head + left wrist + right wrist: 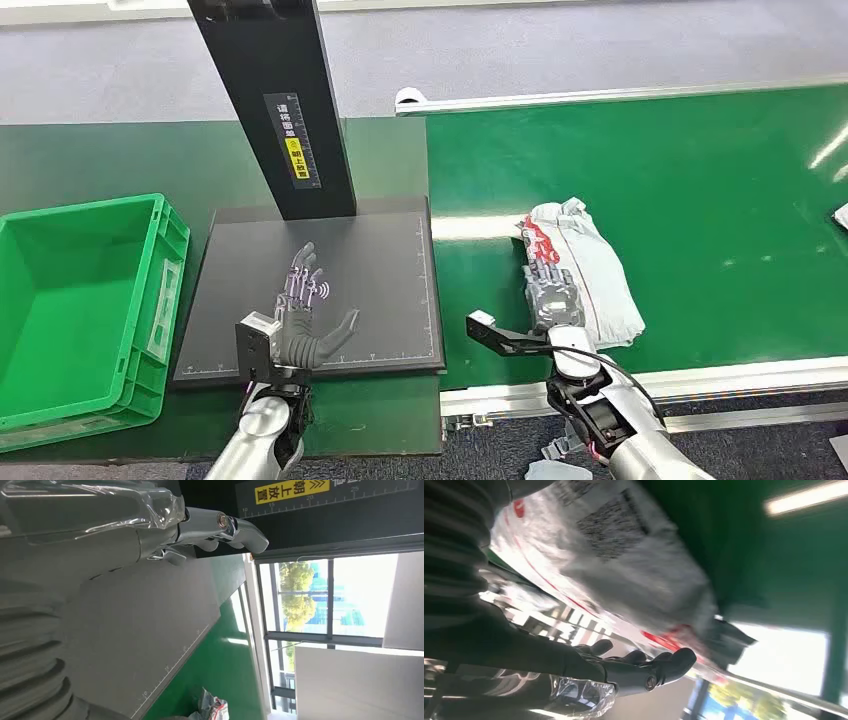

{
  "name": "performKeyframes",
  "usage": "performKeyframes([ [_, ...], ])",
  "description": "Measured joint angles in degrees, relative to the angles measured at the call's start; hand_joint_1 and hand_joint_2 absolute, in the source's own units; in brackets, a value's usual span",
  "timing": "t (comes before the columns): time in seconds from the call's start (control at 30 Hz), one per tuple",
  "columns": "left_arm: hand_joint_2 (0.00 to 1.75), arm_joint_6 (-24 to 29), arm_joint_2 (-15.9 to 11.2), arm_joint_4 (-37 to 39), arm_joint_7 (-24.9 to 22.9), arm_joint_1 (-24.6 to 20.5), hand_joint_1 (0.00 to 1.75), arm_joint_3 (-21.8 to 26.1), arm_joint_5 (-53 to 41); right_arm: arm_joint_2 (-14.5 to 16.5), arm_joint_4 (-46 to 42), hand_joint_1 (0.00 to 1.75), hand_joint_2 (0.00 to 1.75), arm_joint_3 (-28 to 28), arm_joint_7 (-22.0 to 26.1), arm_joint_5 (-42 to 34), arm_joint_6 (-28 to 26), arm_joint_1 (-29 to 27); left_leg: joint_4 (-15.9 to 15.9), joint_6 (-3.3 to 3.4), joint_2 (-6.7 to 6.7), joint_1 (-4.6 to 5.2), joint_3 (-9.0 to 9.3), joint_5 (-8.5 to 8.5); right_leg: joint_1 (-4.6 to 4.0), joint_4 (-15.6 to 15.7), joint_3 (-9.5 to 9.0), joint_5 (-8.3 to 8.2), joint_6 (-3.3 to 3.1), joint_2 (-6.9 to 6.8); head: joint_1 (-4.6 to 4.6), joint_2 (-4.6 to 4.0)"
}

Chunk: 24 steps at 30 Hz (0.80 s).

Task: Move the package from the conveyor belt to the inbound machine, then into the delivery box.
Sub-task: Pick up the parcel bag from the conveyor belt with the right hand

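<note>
A white and grey plastic package point(592, 262) with red print lies on the green conveyor belt point(700, 200). My right hand point(548, 290) lies flat along the package's left edge with fingers stretched out, holding nothing. In the right wrist view the package point(624, 555) sits close beside the hand point(624, 667). My left hand point(300, 310) hovers open over the inbound machine's dark pad point(385, 255), fingers spread. The left wrist view shows that hand's fingers point(220, 527) above the pad point(150, 630) and the package point(212, 707) far off.
The machine's black post point(275, 100) with a yellow label rises at the pad's far edge. A green delivery box point(172, 240) stands left of the pad. A white item point(842, 215) lies at the belt's right edge. A metal rail point(740, 380) borders the belt's front.
</note>
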<state>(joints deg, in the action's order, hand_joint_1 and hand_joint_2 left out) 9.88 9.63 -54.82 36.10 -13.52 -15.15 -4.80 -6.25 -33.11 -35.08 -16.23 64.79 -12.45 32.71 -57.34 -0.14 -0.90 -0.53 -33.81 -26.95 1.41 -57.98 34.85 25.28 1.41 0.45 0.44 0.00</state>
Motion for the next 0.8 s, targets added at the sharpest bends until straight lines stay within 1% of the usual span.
performKeyframes([
  [0.13,1.75,0.0,-0.1,0.2,-0.1,-0.3,0.0,0.0,0.5,-0.3,1.8,0.0,1.75,3.0,-2.3,-0.5,-0.7,1.0,0.0,0.0,-0.01,0.02,0.0,0.0,0.0,0.0,0.0,0.0,0.0,0.0,-0.01,0.0],
  [0.23,1.75,0.0,-0.1,0.3,-0.3,-0.3,0.0,0.0,0.7,-0.5,3.0,0.0,1.75,5.9,-2.0,-0.1,-0.2,1.9,0.0,0.0,-0.01,0.02,0.0,0.0,-0.01,0.0,-0.01,0.0,0.0,-0.01,0.0,0.0],
  [0.37,1.75,0.1,-0.2,0.2,-0.5,-0.3,0.0,0.1,0.7,-0.4,4.2,0.0,1.75,8.3,-1.3,0.0,1.6,2.4,0.0,0.0,0.0,0.02,0.0,0.0,-0.01,0.0,-0.01,0.0,0.0,0.0,0.0,0.0],
  [0.47,1.75,0.4,-0.2,0.2,-0.6,-0.3,0.0,0.1,0.6,-0.1,4.9,0.0,1.75,9.1,-1.0,0.0,2.9,2.7,0.0,0.0,-0.01,0.02,0.0,0.0,-0.01,0.0,-0.01,0.0,0.0,-0.01,0.0,0.0],
  [0.57,1.75,0.8,-0.3,0.2,-0.6,-0.3,0.0,0.2,0.5,0.5,5.9,0.0,1.75,9.7,-0.4,0.0,5.5,3.4,0.0,0.0,-0.01,0.02,0.0,0.01,-0.01,0.0,-0.01,0.0,0.0,-0.01,0.0,0.0],
  [0.6,1.75,0.8,-0.3,0.2,-0.6,-0.3,0.0,0.2,0.5,0.7,6.2,0.06,1.75,9.9,-0.1,0.0,6.7,3.7,0.0,0.0,-0.01,0.02,0.0,0.01,-0.01,0.0,-0.01,0.0,0.0,-0.01,0.0,0.0],
  [0.63,1.75,0.8,-0.3,0.2,-0.6,-0.3,0.0,0.2,0.4,0.9,6.6,0.46,1.75,10.1,0.3,-0.1,8.2,4.0,0.0,0.0,-0.01,0.02,0.0,0.01,-0.01,0.0,-0.01,0.0,0.0,-0.01,0.0,0.0],
  [0.7,1.75,0.8,-0.3,0.2,-0.6,-0.4,0.0,0.2,0.2,1.3,7.6,1.33,1.75,10.4,0.9,-0.4,11.3,4.5,0.0,0.0,-0.01,0.02,0.01,0.01,-0.01,0.0,-0.01,0.0,0.0,-0.01,0.0,0.0],
  [0.73,1.75,0.8,-0.3,0.3,-0.6,-0.5,0.0,0.2,0.0,1.4,8.0,1.71,1.75,10.4,1.1,-0.5,12.6,4.7,0.0,0.0,-0.01,0.02,0.01,0.01,-0.01,0.0,-0.01,0.0,0.0,-0.01,0.0,0.0],
  [0.77,1.75,0.8,-0.3,0.4,-0.6,-0.6,0.0,0.2,-0.2,1.5,8.5,1.75,1.75,10.5,1.3,-0.5,13.7,4.9,0.0,0.0,-0.01,0.02,0.01,0.01,-0.01,0.0,-0.02,0.0,0.0,-0.01,0.0,0.0],
  [0.8,1.75,0.8,-0.2,0.6,-0.6,-0.8,0.0,0.2,-0.3,1.7,8.9,1.75,1.75,10.6,1.5,-0.7,14.7,5.2,0.0,0.0,-0.01,0.02,0.02,0.01,-0.01,0.0,-0.02,0.0,0.0,-0.01,0.0,0.0],
])
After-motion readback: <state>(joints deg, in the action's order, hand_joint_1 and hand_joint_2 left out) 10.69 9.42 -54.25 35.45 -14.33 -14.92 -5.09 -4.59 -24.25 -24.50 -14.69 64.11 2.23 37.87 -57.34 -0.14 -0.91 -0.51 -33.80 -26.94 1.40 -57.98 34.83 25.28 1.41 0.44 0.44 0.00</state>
